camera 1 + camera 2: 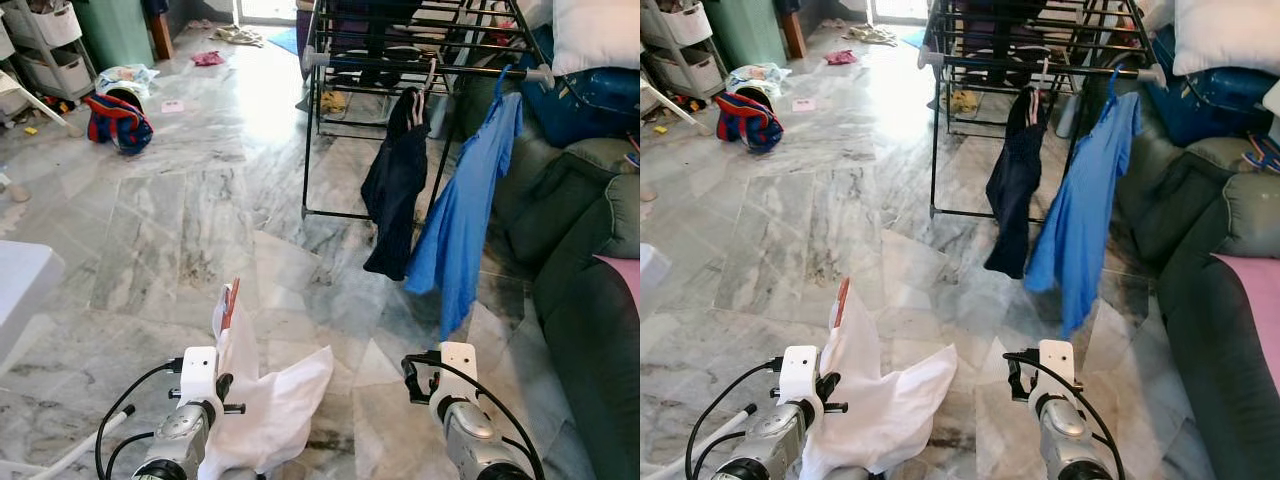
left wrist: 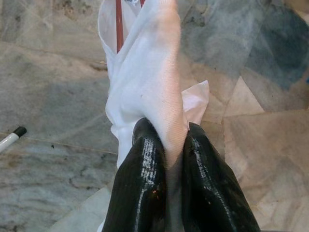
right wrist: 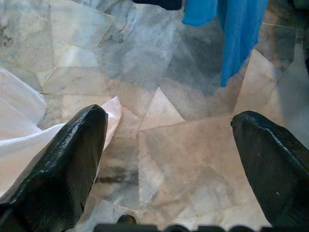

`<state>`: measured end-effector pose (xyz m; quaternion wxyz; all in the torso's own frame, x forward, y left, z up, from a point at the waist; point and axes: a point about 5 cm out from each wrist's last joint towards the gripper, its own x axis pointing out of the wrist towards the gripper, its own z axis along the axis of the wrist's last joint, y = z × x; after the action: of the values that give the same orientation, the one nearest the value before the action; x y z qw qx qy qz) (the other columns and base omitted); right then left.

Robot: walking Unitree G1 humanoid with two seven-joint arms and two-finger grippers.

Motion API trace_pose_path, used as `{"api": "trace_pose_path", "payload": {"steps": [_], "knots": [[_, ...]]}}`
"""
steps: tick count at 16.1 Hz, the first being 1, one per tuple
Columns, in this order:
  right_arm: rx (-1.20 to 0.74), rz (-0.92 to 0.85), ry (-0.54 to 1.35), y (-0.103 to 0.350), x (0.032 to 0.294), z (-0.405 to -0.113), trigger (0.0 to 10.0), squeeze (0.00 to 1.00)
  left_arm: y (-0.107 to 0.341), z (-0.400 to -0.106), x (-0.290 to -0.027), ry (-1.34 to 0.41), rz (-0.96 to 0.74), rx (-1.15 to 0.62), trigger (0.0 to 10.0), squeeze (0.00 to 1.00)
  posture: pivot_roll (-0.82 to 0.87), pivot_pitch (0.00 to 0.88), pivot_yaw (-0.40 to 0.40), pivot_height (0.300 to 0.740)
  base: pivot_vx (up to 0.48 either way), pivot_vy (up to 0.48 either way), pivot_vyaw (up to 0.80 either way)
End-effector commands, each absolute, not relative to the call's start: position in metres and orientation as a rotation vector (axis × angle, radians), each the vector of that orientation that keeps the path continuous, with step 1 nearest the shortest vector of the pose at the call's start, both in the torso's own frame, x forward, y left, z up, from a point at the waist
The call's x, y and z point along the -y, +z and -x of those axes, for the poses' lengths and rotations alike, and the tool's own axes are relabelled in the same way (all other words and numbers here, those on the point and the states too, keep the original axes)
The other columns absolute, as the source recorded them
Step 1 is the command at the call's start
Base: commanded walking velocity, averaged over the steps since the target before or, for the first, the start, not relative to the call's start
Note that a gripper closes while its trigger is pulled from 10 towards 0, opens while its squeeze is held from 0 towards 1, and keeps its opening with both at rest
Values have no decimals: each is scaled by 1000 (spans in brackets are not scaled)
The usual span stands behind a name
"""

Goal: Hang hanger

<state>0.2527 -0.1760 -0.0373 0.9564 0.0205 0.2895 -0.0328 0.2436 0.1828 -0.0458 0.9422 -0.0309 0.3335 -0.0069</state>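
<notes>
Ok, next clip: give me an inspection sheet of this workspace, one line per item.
Surface: grey marble floor, sunlit patch near the rack.
Job's things: white garment on a red hanger, held low; drying rack ahead carries a dark garment and a blue shirt.
Clutter: red-and-blue bag, scattered cloths and storage bins at the far side.
Grippers: left gripper shut on the white garment; right gripper open, holding nothing.
Cables: black cables looping along both wrists.
Surroundings: dark green sofa with a white pillow on the right.
</notes>
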Motion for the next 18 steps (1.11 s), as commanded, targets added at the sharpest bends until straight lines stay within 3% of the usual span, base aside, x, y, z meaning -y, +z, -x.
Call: {"api": "trace_pose_path", "payload": {"steps": [1,18], "knots": [[-616,-32,-72,-40,179,-250,10000,0,-48,-240,-186,4,68,-693,10000,0,27,31,-94,740,0,0,0],[-633,-6,-69,-42,184,-247,10000,0,-55,-231,-183,18,76,-726,10000,0,22,43,-115,740,0,0,0]]}}
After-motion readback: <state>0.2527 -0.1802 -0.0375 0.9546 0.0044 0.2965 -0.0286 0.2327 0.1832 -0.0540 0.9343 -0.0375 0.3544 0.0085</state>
